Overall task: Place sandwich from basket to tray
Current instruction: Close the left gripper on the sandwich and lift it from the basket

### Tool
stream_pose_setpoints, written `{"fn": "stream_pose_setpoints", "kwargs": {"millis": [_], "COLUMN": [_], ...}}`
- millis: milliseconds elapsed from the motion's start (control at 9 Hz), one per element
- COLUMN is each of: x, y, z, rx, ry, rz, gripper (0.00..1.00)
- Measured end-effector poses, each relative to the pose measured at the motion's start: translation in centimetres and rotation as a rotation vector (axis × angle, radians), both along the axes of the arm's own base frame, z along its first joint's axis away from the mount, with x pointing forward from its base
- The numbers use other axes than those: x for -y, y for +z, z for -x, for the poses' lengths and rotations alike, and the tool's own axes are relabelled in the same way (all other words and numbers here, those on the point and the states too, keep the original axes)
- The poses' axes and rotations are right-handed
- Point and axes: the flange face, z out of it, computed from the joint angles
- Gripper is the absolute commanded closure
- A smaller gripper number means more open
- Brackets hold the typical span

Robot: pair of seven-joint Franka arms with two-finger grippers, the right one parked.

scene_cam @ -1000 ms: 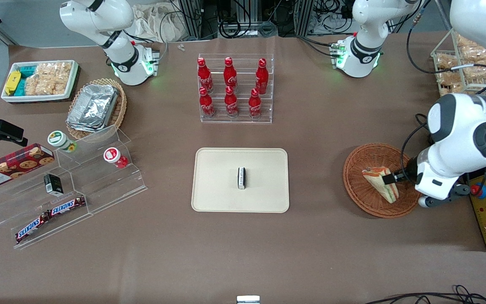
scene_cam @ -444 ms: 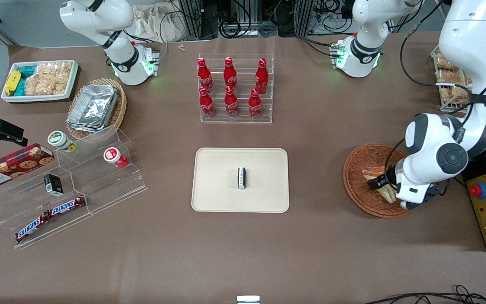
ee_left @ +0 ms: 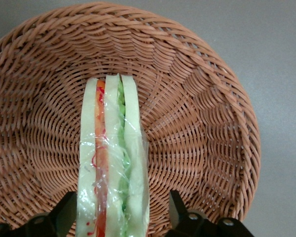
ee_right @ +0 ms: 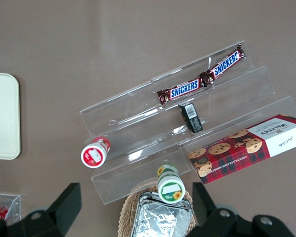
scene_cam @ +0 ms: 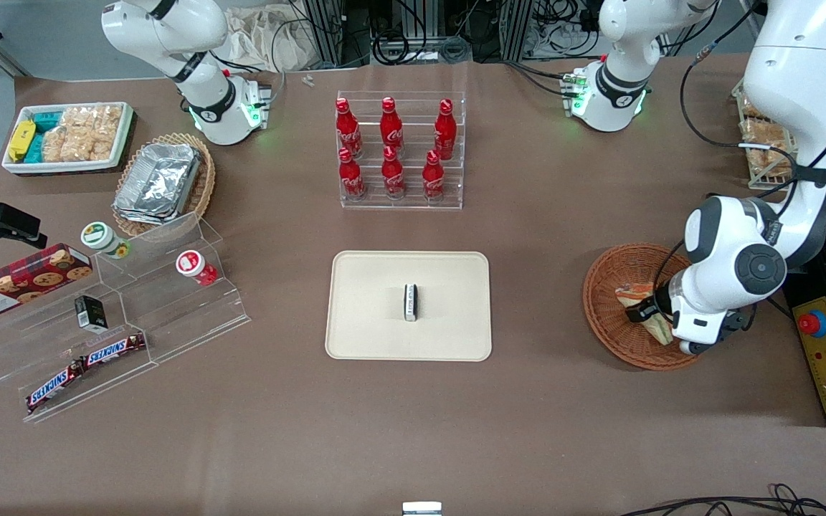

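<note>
Two black fingers (ee_left: 64, 217) of the left gripper (ee_left: 122, 219) straddle the clear-wrapped triangular sandwich (ee_left: 112, 163), spread apart, one touching its pale bread, inside the round reddish-brown wicker basket (ee_left: 202, 123); the smooth beige tray (scene_cam: 370, 315) lies well apart.

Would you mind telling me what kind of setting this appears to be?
Probably a robotics lab staged as a snack shop: cola bottles on an acrylic rack, Snickers bars on clear steps, cables along the table's edge. The gripper is in the basket, open around the sandwich.
</note>
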Motion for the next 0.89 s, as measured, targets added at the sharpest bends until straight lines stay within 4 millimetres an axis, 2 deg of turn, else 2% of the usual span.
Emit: {"fn": "stream_pose_setpoints", "kwargs": {"millis": [111,222,333,444,667,889], "x": [0.0,0.0,0.0,0.3,2.9,4.6], "y": [0.1,0.6,2.0,4.9,13.9,21.9], "z": [-0.1,-0.1,-0.2,-0.5,-1.6,-1.8], "rx": [0.003,-0.002,-0.024,-0.051,-0.063,-0.042], "ry": [0.005,0.007,0.009,0.009,-0.008,-0.021], "rz": [-0.001,-0.007,-0.022,-0.043,-0.070,-0.077], "gripper": [1.00,1.00,1.00,1.00,1.00,1.00]}}
